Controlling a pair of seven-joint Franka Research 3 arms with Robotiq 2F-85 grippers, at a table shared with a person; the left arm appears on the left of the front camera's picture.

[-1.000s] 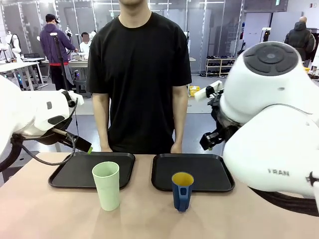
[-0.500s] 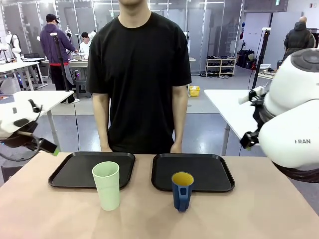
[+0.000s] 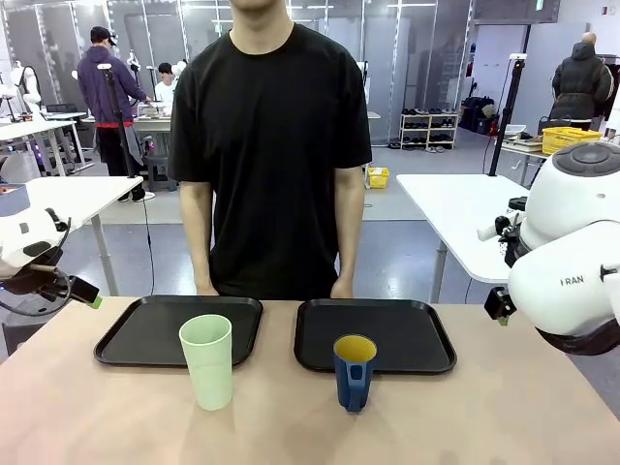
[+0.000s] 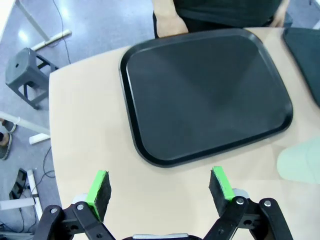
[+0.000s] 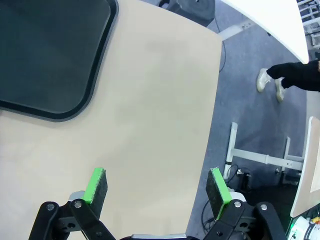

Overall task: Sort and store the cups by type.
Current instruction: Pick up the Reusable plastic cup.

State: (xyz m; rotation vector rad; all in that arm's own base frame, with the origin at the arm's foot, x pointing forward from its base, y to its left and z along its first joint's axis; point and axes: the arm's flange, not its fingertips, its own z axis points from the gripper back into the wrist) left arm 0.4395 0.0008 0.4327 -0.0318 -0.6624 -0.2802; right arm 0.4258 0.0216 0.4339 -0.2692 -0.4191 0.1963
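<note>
- Black plastic trays (image 3: 145, 329) bare; I judge nothing stored yet.
- Tall pale green tumbler (image 3: 206, 360) and dark blue handled cup (image 3: 355, 372) stand off-tray, well apart from either gripper.
- My left gripper (image 4: 159, 184) and right gripper (image 5: 157, 186) are spread wide, empty.

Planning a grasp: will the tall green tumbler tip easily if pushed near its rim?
The green tumbler is tall and tapers to a narrower base, so a high push would probably tip it. It looks like plain plastic, likely light. Its smooth, handleless wall may slip.
</note>
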